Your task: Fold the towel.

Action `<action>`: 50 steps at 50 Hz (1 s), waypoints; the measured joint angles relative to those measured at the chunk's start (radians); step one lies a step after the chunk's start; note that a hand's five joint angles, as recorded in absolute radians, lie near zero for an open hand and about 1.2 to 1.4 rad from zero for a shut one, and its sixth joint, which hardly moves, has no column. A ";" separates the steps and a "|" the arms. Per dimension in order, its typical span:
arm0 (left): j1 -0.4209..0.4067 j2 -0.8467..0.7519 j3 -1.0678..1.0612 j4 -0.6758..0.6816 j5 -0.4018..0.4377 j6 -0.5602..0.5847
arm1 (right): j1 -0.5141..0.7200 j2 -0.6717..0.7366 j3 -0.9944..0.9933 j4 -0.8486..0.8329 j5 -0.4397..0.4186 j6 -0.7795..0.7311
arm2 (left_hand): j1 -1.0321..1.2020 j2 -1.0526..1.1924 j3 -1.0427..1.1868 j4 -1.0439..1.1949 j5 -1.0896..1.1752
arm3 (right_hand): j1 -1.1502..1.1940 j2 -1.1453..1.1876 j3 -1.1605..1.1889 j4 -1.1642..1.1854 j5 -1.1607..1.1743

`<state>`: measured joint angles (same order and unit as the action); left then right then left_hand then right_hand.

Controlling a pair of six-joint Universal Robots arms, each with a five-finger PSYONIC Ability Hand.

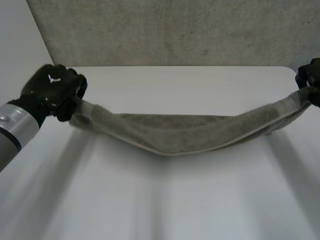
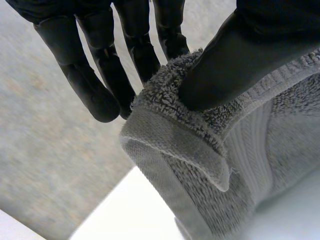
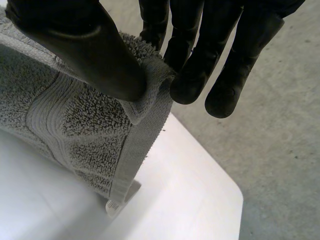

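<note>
A grey terry towel (image 1: 190, 134) hangs stretched between my two hands above the white table (image 1: 180, 200), sagging in the middle. My left hand (image 1: 52, 90) holds its left end; in the left wrist view the thumb (image 2: 235, 65) pinches the towel's corner (image 2: 170, 125) against the fingers (image 2: 95, 80). My right hand (image 1: 311, 75) holds the right end at the table's far right corner. In the right wrist view its thumb (image 3: 85, 50) presses the towel's hemmed corner (image 3: 95, 125) against the fingers (image 3: 200, 60).
A grey mottled surface (image 1: 170, 30) lies beyond the table's far edge. The table's rounded far right corner (image 3: 225, 200) sits under my right hand. Bare tabletop spreads in front of the towel.
</note>
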<state>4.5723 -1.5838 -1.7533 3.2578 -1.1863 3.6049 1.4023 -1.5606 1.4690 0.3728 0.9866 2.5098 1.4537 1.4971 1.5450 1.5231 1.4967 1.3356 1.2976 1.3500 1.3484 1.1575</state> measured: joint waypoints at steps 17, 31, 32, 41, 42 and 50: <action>-0.009 -0.368 0.143 -0.003 -0.022 0.005 | 0.046 0.367 -0.127 0.036 0.073 -0.107 | 0.000 0.000 0.001 0.000 0.000 | 0.000 0.000 0.000 0.000 0.000; -0.062 -0.754 0.518 0.002 -0.151 -0.002 | 0.171 0.685 -0.358 -0.150 0.278 0.027 | 0.000 0.004 0.004 0.000 0.000 | 0.000 0.000 0.000 0.000 0.000; -0.065 -0.766 0.529 0.002 -0.154 -0.002 | 0.174 0.693 -0.363 -0.159 0.284 0.033 | 0.000 0.004 0.004 0.000 0.000 | 0.000 0.000 0.000 0.000 0.000; -0.104 -0.852 0.613 0.029 -0.191 0.000 | 0.212 0.767 -0.411 -0.280 0.374 0.068 | 0.001 0.004 0.004 0.000 0.009 | 0.000 0.000 0.000 0.000 0.000; -0.107 -0.854 0.616 0.039 -0.195 0.001 | 0.216 0.772 -0.414 -0.293 0.382 0.068 | 0.001 0.004 0.004 0.000 0.009 | 0.000 0.000 0.000 0.000 0.000; -0.119 -0.871 0.650 0.101 -0.253 0.004 | 0.234 0.813 -0.445 -0.334 0.416 0.062 | 0.001 0.004 0.004 0.000 0.009 | 0.000 0.000 0.000 0.000 0.000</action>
<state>4.4535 -2.4546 -1.1030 3.3592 -1.4389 3.6094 1.6365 -0.7474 1.0239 0.0391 1.4024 2.5723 1.4548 1.5012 1.5494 1.5232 1.5061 1.3360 1.2976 1.3500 1.3489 1.1576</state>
